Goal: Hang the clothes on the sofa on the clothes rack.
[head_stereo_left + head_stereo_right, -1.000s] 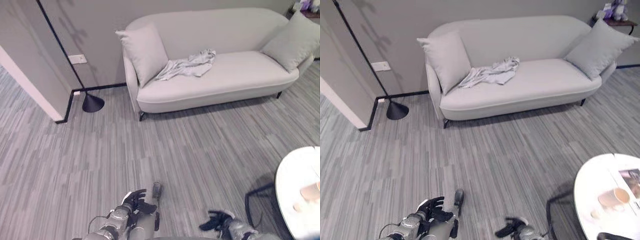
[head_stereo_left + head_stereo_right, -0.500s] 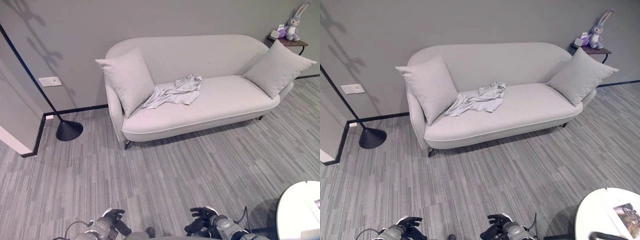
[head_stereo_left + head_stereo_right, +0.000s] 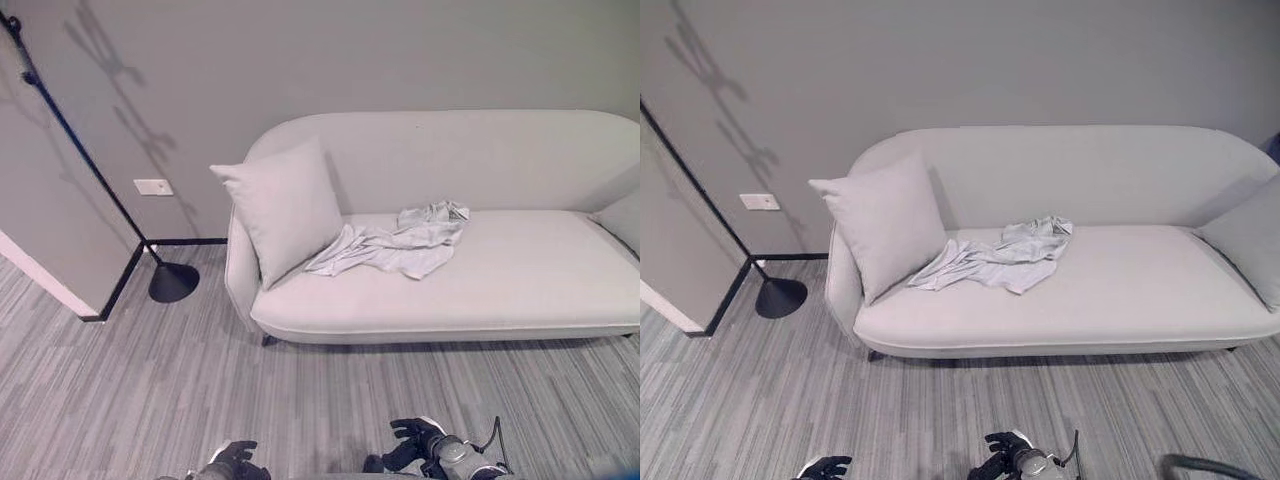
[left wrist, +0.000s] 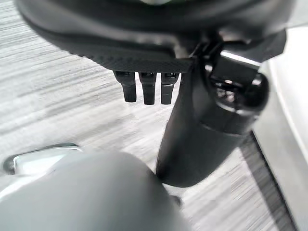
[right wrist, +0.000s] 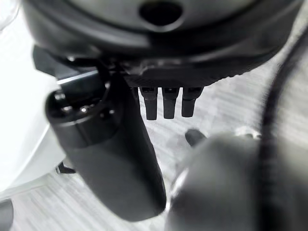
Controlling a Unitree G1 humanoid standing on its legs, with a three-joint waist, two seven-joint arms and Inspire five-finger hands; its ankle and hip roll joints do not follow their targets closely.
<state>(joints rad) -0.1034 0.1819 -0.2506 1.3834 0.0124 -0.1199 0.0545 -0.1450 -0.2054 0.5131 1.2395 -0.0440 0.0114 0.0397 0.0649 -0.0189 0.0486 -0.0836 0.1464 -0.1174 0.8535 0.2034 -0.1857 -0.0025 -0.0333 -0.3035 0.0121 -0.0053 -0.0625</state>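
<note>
Clothes (image 3: pixel 400 243), a crumpled pale grey bundle, lie on the seat of the sofa (image 3: pixel 520 290), just beside the cushion (image 3: pixel 287 208) propped at its left end, and I can make out no writing on them. My left hand (image 4: pixel 147 86) and right hand (image 5: pixel 166 102) hang low in front of the sofa, well apart from it, fingers straight and relaxed with nothing in them. Left of the sofa, a black floor stand (image 3: pixel 172 282) rests by the wall.

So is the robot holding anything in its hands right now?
No, nothing is held. The left hand and right hand hang low over the floor with relaxed fingers, and the crumpled grey garment lies untouched on the sofa seat.
</note>
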